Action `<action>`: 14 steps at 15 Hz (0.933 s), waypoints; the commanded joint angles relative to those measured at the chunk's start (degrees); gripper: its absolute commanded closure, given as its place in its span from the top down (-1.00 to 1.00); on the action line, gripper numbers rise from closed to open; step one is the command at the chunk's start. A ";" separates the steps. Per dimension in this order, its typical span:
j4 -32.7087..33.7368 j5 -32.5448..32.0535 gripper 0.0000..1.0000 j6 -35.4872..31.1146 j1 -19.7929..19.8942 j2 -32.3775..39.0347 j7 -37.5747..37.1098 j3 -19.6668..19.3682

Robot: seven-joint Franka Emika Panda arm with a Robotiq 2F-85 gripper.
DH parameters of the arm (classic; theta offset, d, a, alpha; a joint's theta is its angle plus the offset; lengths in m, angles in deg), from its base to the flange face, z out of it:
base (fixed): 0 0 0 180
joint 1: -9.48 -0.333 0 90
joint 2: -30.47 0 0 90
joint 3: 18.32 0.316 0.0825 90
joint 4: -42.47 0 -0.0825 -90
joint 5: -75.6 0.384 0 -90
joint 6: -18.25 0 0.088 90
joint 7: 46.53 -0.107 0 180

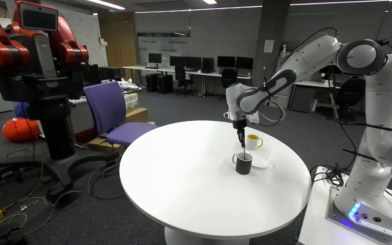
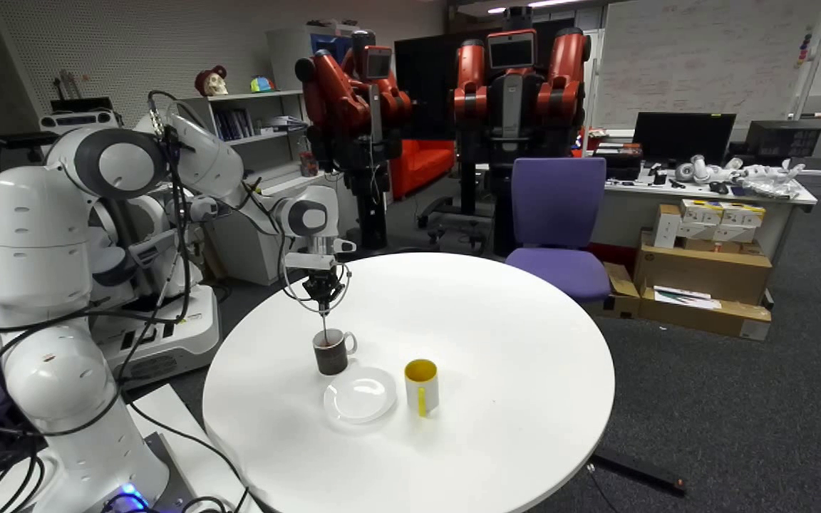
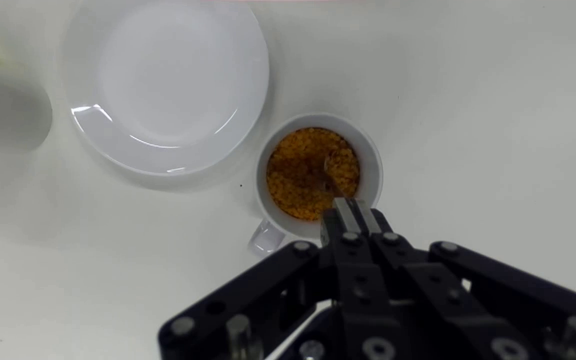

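Observation:
My gripper (image 3: 352, 202) is shut on the thin handle of a spoon (image 2: 324, 328), pointing down above a dark grey mug (image 1: 243, 166). The spoon reaches into the mug in both exterior views. From the wrist view, the mug's white inside wall (image 3: 369, 160) surrounds an orange-brown liquid (image 3: 293, 185) with grainy bits, and the spoon's lower end is sunk in it. My fingertips are over the mug's rim; part of that rim is hidden behind them. Close beside the mug lies a white plate (image 2: 360, 395). Past the plate stands a white mug with yellow inside and handle (image 2: 430, 390).
Everything stands on a round white table (image 1: 182, 190). A purple chair (image 2: 556, 228) is by the table's edge. Cables (image 1: 279, 114) loop from the arm's wrist. Two red robots, one of them here (image 2: 517, 92), stand in the background.

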 commanded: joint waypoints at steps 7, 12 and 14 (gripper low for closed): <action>2.87 0.60 -0.99 1.36 0.40 1.63 0.35 0.04; 4.40 0.27 -0.99 1.53 0.68 3.25 0.15 -0.30; 4.21 0.01 -0.99 1.59 0.72 3.21 -0.01 -0.55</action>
